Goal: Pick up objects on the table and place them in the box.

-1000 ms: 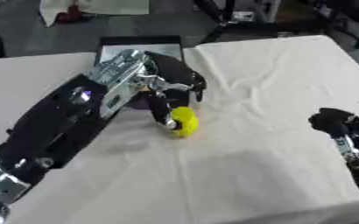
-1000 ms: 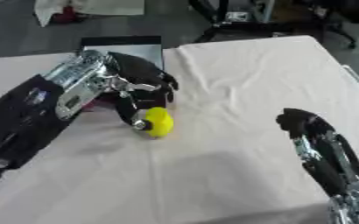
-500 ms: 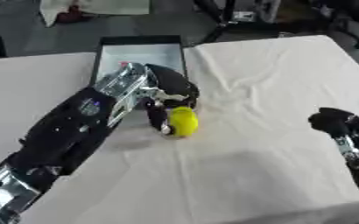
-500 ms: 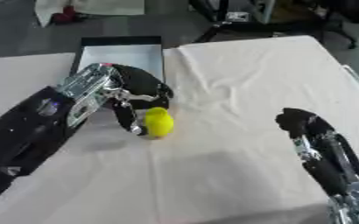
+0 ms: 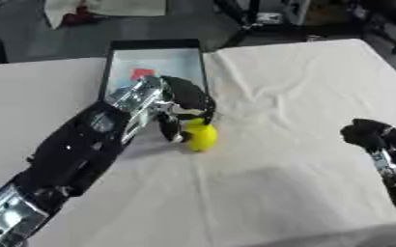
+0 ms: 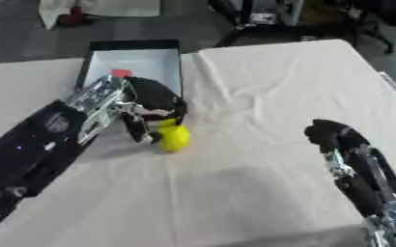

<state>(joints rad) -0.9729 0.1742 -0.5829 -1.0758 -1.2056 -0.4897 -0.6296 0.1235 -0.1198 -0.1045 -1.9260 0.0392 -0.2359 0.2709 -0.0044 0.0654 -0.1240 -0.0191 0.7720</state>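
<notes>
The left hand [image 5: 174, 103] hides the box's [image 5: 155, 46] near end; its curled fingers [image 5: 198, 96] close over a yellow object [image 5: 201, 137] just before the box. A red item [image 5: 142, 74] lies inside. The right hand [image 6: 332, 136], well right of the box, has curled, empty fingers above the white-clothed surface [image 5: 294, 77].

The box [image 5: 155, 60] sits at the table's [image 5: 303, 87] far edge, left of centre. Just in front of it the left hand [image 5: 172, 103] arches over a ball [image 5: 201, 136]. The right hand [image 6: 336, 137] is well apart, near the table's right side.
</notes>
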